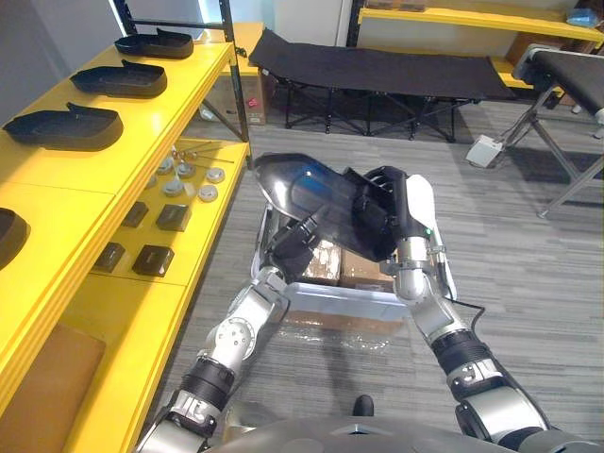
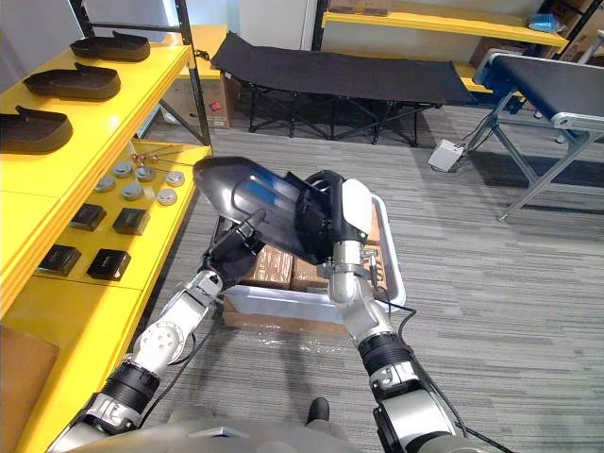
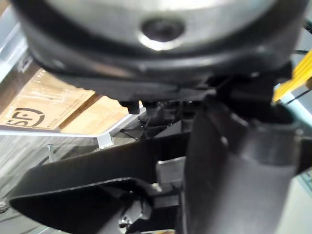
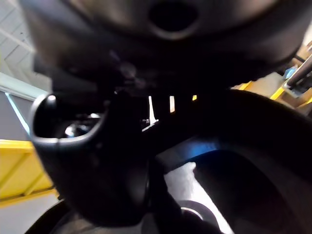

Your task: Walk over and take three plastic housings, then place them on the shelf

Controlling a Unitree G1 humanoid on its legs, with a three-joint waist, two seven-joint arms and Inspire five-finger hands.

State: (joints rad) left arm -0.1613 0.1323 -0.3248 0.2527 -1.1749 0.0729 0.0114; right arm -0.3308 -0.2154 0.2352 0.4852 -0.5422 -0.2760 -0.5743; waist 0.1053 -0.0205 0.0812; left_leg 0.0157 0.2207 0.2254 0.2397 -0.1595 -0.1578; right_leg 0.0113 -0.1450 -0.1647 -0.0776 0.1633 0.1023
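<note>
The left hand (image 3: 146, 83) shows as a dark bulk close against a black housing (image 3: 97, 170); beyond them, brown cardboard boxes (image 3: 53, 107) lie in a pale bin (image 3: 58, 132).

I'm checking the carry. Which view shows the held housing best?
The right eye view: the whole housing shows, with the left hand under it and the right hand at its rear. The left eye view is similar; the wrist views catch dark close-up parts.
</note>
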